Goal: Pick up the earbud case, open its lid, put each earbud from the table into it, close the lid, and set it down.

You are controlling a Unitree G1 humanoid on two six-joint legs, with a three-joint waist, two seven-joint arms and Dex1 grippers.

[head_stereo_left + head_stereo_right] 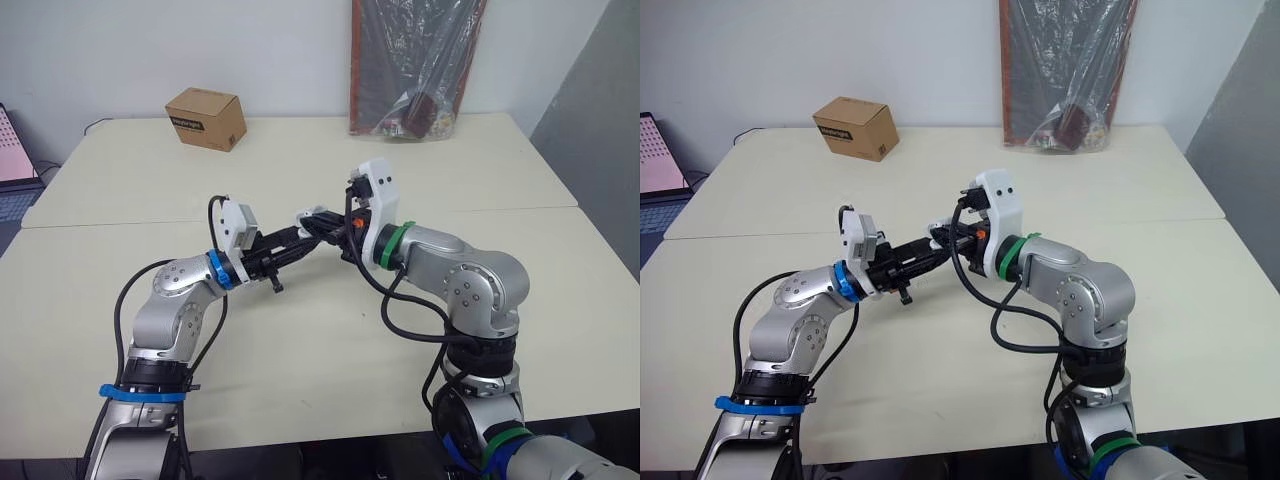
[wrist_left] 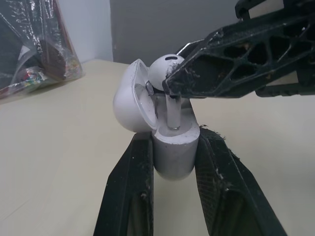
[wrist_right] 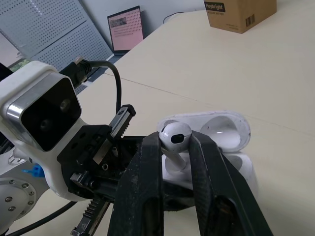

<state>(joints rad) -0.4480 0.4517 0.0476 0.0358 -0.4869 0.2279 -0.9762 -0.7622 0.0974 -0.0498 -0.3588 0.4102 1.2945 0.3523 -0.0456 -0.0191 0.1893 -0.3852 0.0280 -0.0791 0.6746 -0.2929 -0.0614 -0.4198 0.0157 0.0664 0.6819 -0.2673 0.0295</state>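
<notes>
Earbud at the case mouth, both hands loaded, mid-surface.
My left hand [image 2: 173,147] is clenched on the earbud case [image 3: 224,142], one finger on each side of the body, holding it clear above the surface [image 1: 300,340] near centre. The lid [image 2: 128,103] is flipped open, hinged back away from my right hand. My right hand [image 3: 174,147] is pinching the earbud [image 2: 162,69] by its head, stem pointing down, stem tip touching the case's open top. Can't tell if it's seated. Cardboard box [image 1: 206,118] sits at 11 o'clock on the far side, and a plastic bag [image 1: 415,65] leans on the wall at 1 o'clock.
</notes>
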